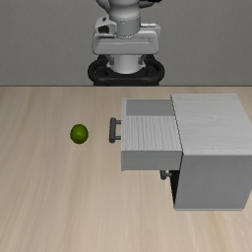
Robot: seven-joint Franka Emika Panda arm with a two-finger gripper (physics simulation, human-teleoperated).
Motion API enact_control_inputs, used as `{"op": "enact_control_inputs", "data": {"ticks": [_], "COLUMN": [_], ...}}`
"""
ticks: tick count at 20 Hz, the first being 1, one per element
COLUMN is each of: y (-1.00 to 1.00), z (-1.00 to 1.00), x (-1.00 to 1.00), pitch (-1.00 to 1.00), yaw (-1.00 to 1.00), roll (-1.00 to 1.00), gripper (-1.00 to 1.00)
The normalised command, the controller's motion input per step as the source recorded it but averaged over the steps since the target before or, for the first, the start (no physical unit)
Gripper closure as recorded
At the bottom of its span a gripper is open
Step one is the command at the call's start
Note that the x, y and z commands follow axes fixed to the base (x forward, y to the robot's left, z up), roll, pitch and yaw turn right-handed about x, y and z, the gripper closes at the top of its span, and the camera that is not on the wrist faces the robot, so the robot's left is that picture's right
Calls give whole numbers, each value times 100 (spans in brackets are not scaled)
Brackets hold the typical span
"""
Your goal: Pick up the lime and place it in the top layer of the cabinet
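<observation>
Exterior view of the work surface at the start of a pick. The lime (80, 133) lay on the wooden tabletop (49, 197) at centre left of the frame, free on all sides and touching nothing. The grey cabinet (212, 148) occupied the right of the frame. Its top drawer (150, 138) stood pulled out toward the left, with the bar handle (113, 130) facing the lime and near it but apart. A second, smaller handle (167, 174) showed low on the cabinet's front. The gripper (124, 44) hung at the top centre of the frame, close above the robot's base (125, 71). Whether it was open or closed could not be told, and it appeared to hold nothing. From the gripper the lime lay down and to the left, well apart. Being nearly round, the fruit offered no long axis, so any approach angle should have served. The pick was not yet begun.
</observation>
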Motion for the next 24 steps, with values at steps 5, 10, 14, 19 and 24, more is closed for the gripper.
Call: {"op": "enact_control_inputs", "data": {"ticks": [5, 10, 14, 19, 24], "y": [-100, -100, -75, 0, 0], "z": [0, 0, 0, 0, -40], "x": [0, 0, 25, 100, 20], "pitch": [0, 0, 0, 0, 0], "yaw": [0, 0, 0, 0, 0], "roll": [0, 0, 0, 0, 0], "gripper": [-100, -100, -100, -100, -100]}}
